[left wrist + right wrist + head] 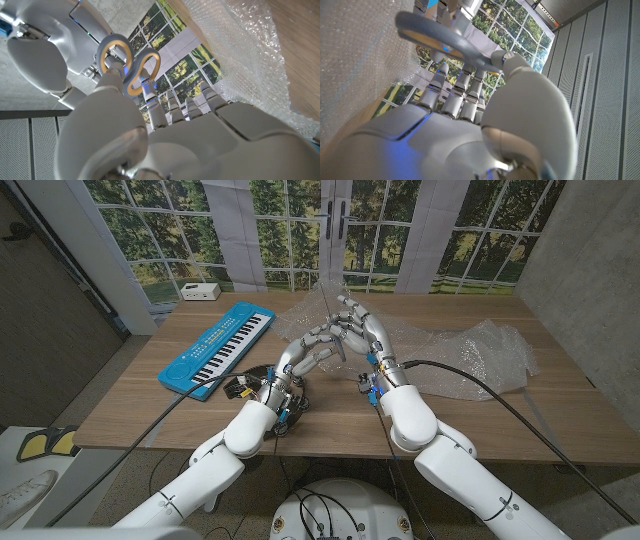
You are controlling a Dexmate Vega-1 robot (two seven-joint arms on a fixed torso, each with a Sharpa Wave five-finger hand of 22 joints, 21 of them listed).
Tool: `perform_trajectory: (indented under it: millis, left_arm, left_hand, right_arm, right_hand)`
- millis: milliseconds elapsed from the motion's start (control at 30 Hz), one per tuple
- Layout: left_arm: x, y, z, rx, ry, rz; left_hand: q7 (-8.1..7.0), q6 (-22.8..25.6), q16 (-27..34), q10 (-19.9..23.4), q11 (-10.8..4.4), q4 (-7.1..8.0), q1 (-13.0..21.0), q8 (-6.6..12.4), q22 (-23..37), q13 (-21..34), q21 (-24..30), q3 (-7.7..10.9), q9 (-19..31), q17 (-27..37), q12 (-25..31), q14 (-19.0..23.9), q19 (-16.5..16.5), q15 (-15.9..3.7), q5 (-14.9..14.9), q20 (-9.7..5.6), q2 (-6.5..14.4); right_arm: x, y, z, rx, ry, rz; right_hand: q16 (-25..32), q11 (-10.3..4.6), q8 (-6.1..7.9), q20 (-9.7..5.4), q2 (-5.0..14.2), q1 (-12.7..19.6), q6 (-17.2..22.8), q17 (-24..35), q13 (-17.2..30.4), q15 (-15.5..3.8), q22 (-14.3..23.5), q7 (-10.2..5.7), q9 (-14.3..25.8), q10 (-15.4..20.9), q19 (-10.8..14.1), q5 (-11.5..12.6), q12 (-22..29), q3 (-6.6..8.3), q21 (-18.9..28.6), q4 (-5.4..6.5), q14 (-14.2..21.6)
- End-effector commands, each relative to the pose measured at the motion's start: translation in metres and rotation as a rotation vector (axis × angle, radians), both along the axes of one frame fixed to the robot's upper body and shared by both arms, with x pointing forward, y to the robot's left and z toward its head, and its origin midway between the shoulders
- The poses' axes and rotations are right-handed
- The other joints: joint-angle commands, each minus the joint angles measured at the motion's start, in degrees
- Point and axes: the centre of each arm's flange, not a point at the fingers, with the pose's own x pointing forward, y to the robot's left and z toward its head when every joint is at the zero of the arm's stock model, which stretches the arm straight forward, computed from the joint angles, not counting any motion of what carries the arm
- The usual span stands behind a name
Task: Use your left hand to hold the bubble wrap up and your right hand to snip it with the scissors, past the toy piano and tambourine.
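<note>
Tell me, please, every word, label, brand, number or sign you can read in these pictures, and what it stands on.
None can be read.
Toy piano: any marking above its keys is too small to read.
White box by the window: dark spots, too small to read.
Scissors and bubble wrap: no print visible.

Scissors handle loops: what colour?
Grey-blue scissors handle loops with a yellow-tan inner lining, clearest in the left wrist view.

Piano [216, 348] blue, keys black-white; scissors [128, 65] grey-yellow handles; bubble wrap [470, 355] seemingly clear.
</note>
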Motion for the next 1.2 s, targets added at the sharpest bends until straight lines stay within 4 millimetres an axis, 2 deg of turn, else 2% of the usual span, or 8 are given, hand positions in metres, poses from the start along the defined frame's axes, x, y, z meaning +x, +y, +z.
perform_trajectory:
  millis: [33, 233, 433, 767, 833, 900, 1200]
  left_arm:
    - [0.0015, -0.0028, -0.0002, -0.007, 0.002, 0.008]
    - [0.001, -0.0047, -0.0016, 0.012, -0.006, 0.016]
    - [0.001, -0.0043, -0.0036, 0.031, -0.001, 0.014]
    - [0.0006, -0.0082, -0.0045, 0.009, -0.015, 0.013]
    - [0.0007, -0.0088, -0.0049, 0.002, -0.016, 0.011]
    - [0.0008, -0.0095, -0.0054, -0.007, -0.018, 0.012]
    - [0.0017, -0.012, -0.004, -0.016, -0.025, -0.004]
  left_hand:
    - [-0.04, 0.3, 0.2, 0.4, -0.23, -0.06, 0.7, 0.01, 0.2, 0.2, 0.2, -0.4, 0.1, 0.0, 0.1, 0.3, 0.6, 0.24, 0.4, 0.07, 0.0]
    - [0.06, -0.1, 0.0, 0.1, -0.09, -0.12, 1.0, -0.34, 0.2, 0.3, 0.1, -0.66, 0.1, 0.0, -0.1, 0.1, 0.6, 0.3, 0.5, 0.06, -0.1]
    - [-0.79, -2.4, -0.3, -1.4, 0.38, -0.2, 1.5, -1.44, 0.2, 0.3, 0.0, -1.46, 0.2, 0.0, -0.8, -0.6, 0.4, 0.63, 0.7, 0.23, -0.6]
    - [-0.74, -1.7, -0.2, -0.9, 0.27, 0.02, 1.2, -1.13, 0.2, 0.4, -0.1, -2.53, 0.3, 0.1, -0.7, -0.4, 0.4, 0.47, 0.8, 0.13, -1.4]
    - [-0.69, -1.2, -0.1, -0.6, -0.39, 0.14, 1.1, -0.98, 0.2, 0.4, 0.0, -2.86, 0.3, 0.1, -0.7, 0.0, 0.6, 0.24, 0.9, 0.25, -1.6]
    - [-0.78, -0.5, 0.0, -0.3, 0.04, 0.24, 1.1, -0.73, 0.2, 0.4, 0.0, -3.05, 0.4, 0.1, -0.5, 0.2, 0.7, 0.16, 0.9, 0.25, -1.5]
    - [-0.38, 0.5, 0.0, 0.5, -0.33, 0.44, 1.3, -0.51, 0.2, 0.5, 0.1, -3.47, 0.4, 0.1, -0.4, 0.7, 1.0, -0.04, 1.2, 0.03, -1.3]
  right_arm:
    - [-0.0054, 0.0065, 0.0024, -0.005, -0.017, 0.024]
    - [-0.0057, 0.009, 0.003, -0.002, -0.018, 0.027]
    - [-0.0043, 0.0049, 0.0035, 0.033, -0.018, 0.011]
    - [-0.0053, 0.0084, 0.0012, 0.047, -0.011, 0.036]
    - [-0.0058, 0.0086, 0.0009, 0.041, -0.012, 0.039]
    - [-0.0063, 0.0091, 0.0007, 0.04, -0.011, 0.041]
    - [-0.0049, 0.0092, -0.0003, 0.038, -0.001, 0.039]
  right_hand:
    - [-0.1, -4.63, 0.25, 0.06, -0.01, 0.5, 0.6, 0.1, 8.5, -8.56, 0.2, 0.17, 0.3, 4.8, -0.4, -0.4, 10.9, 0.1, 0.0, 0.17, -0.2]
    - [0.1, -4.31, 0.28, 0.27, 0.04, 0.7, 0.9, 0.6, 8.4, -8.74, 0.2, 0.11, 0.3, 4.7, -0.7, -1.1, 10.8, -0.36, -0.1, 0.15, -0.4]
    - [0.5, -4.18, 0.3, -0.03, 0.41, 1.4, 1.3, 1.7, 7.7, -8.92, 0.2, -0.65, 0.4, 4.4, -1.1, -2.4, 10.2, -1.04, -0.1, -0.02, -1.2]
    - [0.7, -3.96, 0.32, -0.26, 0.95, 2.3, 1.7, 2.3, 6.8, -8.94, 0.2, -1.09, 0.4, 4.2, -1.6, -4.1, 9.6, -1.69, 0.0, -0.16, -1.6]
    - [0.6, -4.15, 0.32, -0.2, 0.98, 2.4, 1.7, 2.2, 6.7, -8.85, 0.2, -1.0, 0.5, 4.2, -1.6, -4.2, 9.5, -1.69, 0.0, -0.16, -1.6]
    - [0.7, -4.24, 0.33, -0.18, 1.0, 2.4, 1.8, 2.2, 6.5, -8.87, 0.2, -1.04, 0.5, 4.3, -1.6, -4.4, 9.5, -1.75, 0.0, -0.15, -1.6]
    - [0.4, -4.0, 0.36, -0.08, 0.9, 2.7, 2.1, 2.0, 5.9, -8.75, 0.2, -0.94, 0.5, 4.9, -1.7, -5.0, 9.3, -1.78, 0.1, -0.23, -1.6]
